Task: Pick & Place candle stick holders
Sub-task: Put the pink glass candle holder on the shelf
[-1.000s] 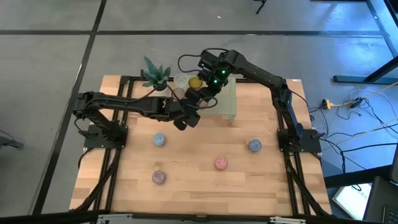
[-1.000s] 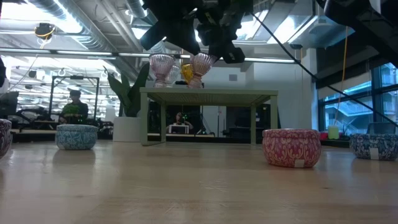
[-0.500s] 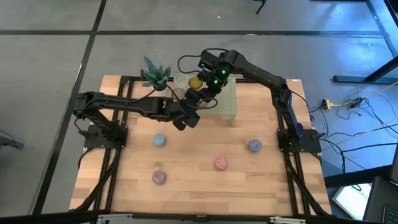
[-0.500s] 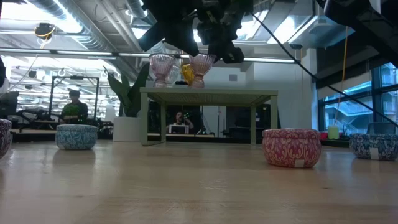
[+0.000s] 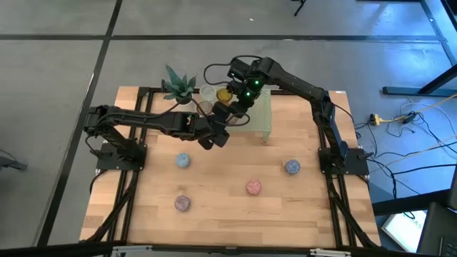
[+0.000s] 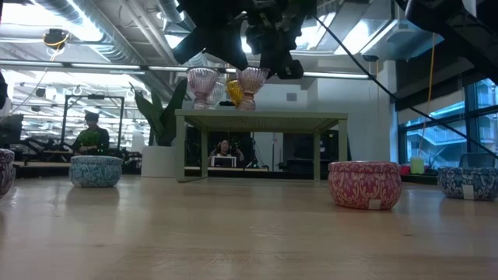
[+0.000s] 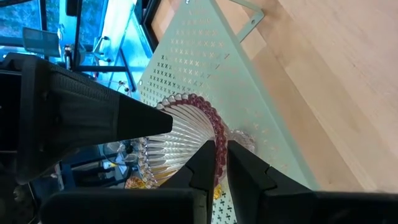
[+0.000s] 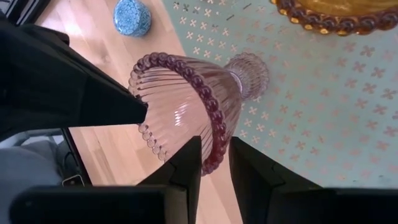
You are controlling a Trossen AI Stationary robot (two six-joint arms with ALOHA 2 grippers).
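One ribbed mauve glass holder (image 8: 186,102), beaded rim, flared foot

In the high view both grippers overlap above the pale green stand (image 5: 260,114), hiding the mauve glass holder (image 8: 186,106) beneath them. In the right wrist view the amber holder (image 8: 336,15) is cut off by the picture's edge. In the low view the arms leave the picture's top, and the candle tin (image 6: 4,171) at the desk's side is cropped.
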